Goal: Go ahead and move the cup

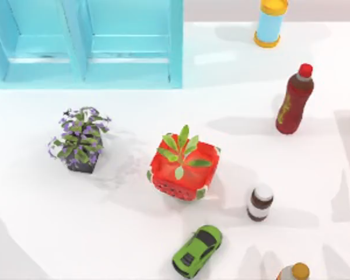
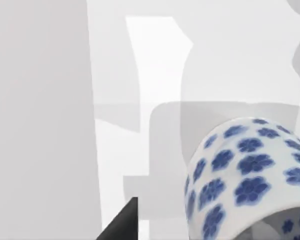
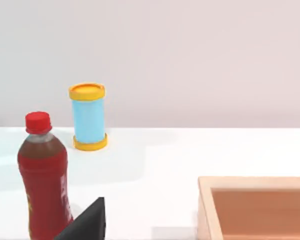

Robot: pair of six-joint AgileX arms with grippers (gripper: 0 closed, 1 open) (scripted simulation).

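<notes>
Whether the left arm's jaws grip anything cannot be told: 1 dark fingertip [image 2: 122, 222] shows beside the glossy blue-flowered white cup [image 2: 245, 175], cut off at the frame edge, lying above the white counter [image 2: 160, 60]. Right jaws likewise unclear.

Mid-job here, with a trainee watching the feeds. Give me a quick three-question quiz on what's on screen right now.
1. True or false: the red-capped bottle stands upright on the right side of the table.
2. What pattern does the cup, seen close up in the left wrist view, carry? A) blue flowers on white B) red stripes C) plain green
3. Fill in: in the top view, the green toy car lies nearer the ___ planter than the purple-flowered plant.

Key: 1 true; 2 A; 3 red, the red planter at the middle of the table.
</notes>
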